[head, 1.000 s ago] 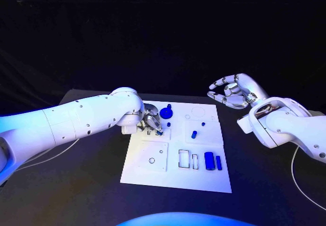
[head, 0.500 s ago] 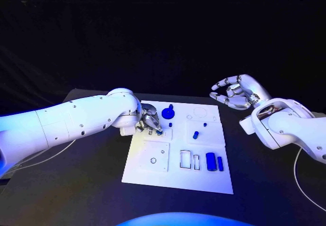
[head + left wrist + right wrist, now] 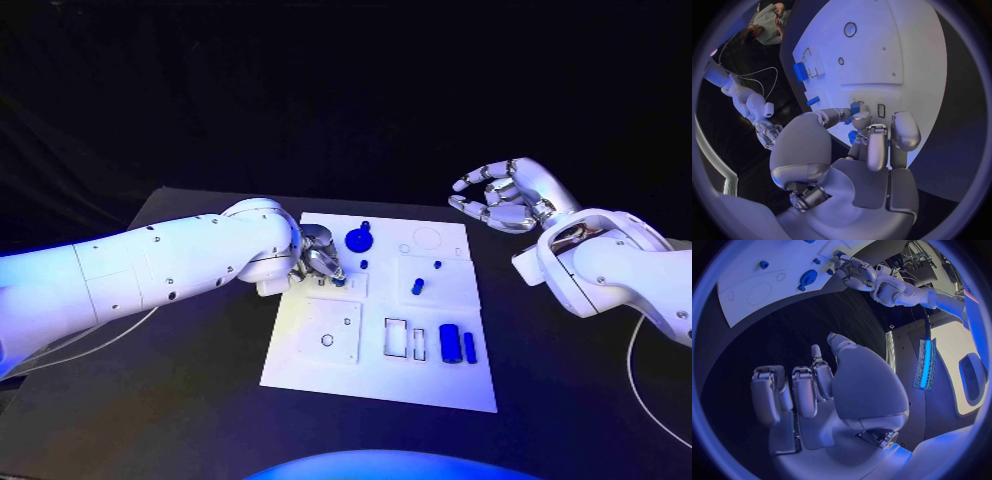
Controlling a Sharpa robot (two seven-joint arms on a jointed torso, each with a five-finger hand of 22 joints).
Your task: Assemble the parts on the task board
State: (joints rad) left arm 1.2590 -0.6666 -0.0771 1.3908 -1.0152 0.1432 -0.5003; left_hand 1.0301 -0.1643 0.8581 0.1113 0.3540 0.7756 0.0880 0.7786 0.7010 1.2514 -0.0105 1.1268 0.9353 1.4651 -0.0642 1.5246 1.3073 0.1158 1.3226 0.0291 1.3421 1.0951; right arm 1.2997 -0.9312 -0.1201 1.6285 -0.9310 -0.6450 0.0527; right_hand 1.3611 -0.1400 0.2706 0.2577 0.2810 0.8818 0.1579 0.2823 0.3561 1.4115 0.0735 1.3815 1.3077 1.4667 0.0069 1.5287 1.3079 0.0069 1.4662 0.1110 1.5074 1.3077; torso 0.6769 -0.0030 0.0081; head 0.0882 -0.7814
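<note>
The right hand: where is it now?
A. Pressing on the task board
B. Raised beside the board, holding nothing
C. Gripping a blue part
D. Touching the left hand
B: the right hand hangs off the task board's far right corner, fingers curled, with nothing in them.

The white task board (image 3: 378, 372) carries blue parts (image 3: 449, 342) on a black table (image 3: 188, 390), beside silver robot hands.

Left robot hand (image 3: 320, 262) fingers down, right robot hand (image 3: 498, 196) raised, curled

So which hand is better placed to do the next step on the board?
The left hand: its fingers are already down at a small blue part on the task board. The right hand hovers off the board.
</note>
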